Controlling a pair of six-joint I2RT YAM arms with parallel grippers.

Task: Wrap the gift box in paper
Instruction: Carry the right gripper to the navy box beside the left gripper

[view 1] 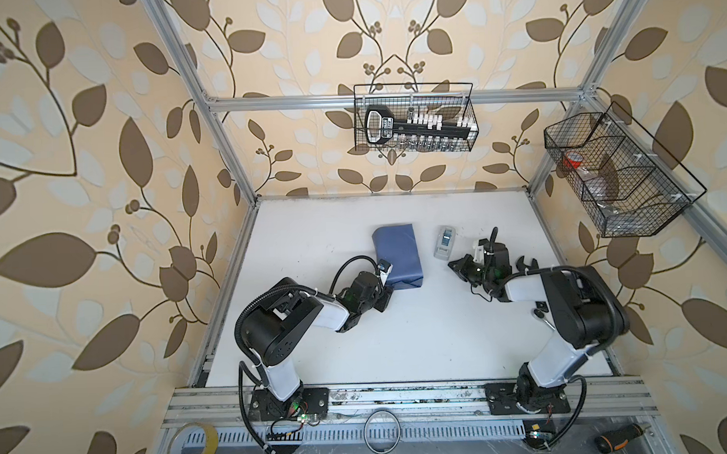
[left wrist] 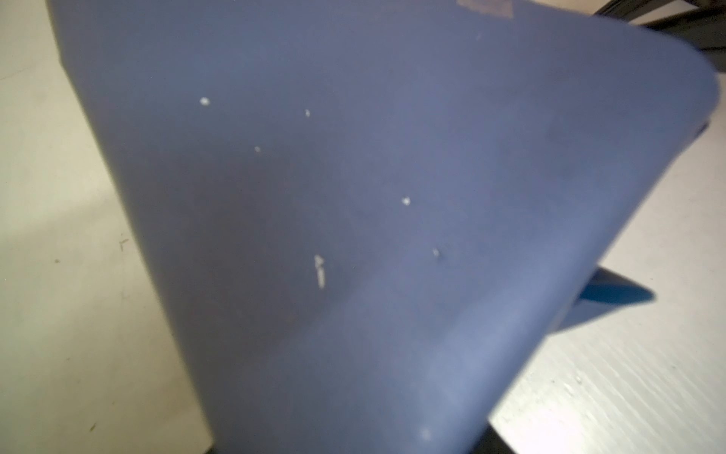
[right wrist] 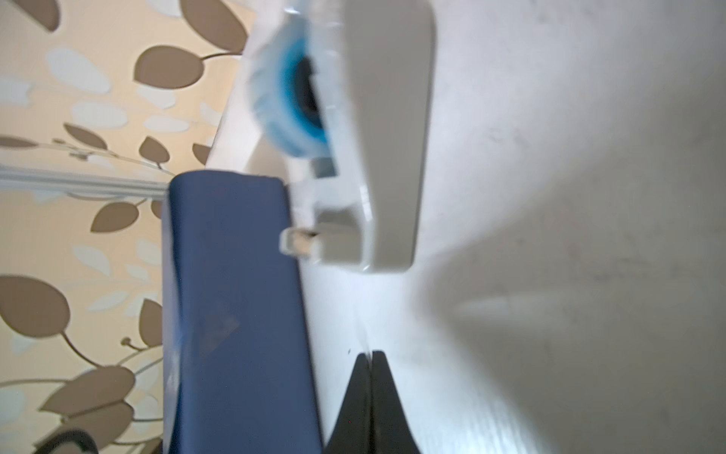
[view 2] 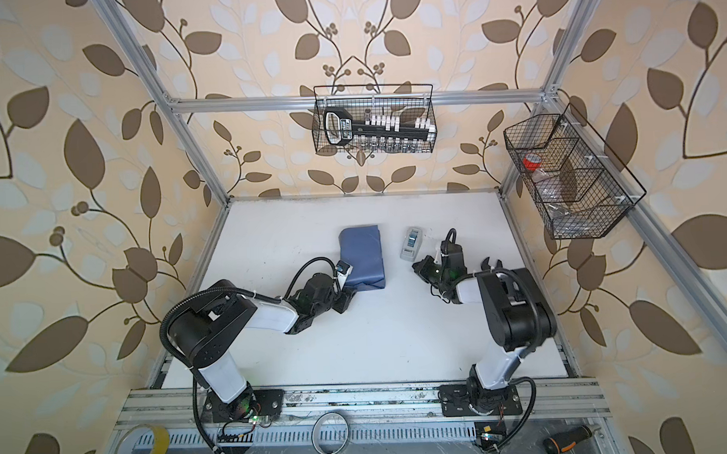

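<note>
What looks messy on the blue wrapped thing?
The paper lies crooked on the table, and at one corner a pointed flap sticks out instead of lying flat. Small white scuffs dot the paper in the left wrist view.

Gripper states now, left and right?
Left gripper: against the paper, jaws hidden, cannot tell.
Right gripper: shut, empty.

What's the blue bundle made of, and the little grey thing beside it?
The slate-blue folded wrapping looks like thin matte paper: soft folds, white scuff specks. The small grey tape dispenser seems smooth moulded plastic, slightly glossy, rounded edges.
</note>
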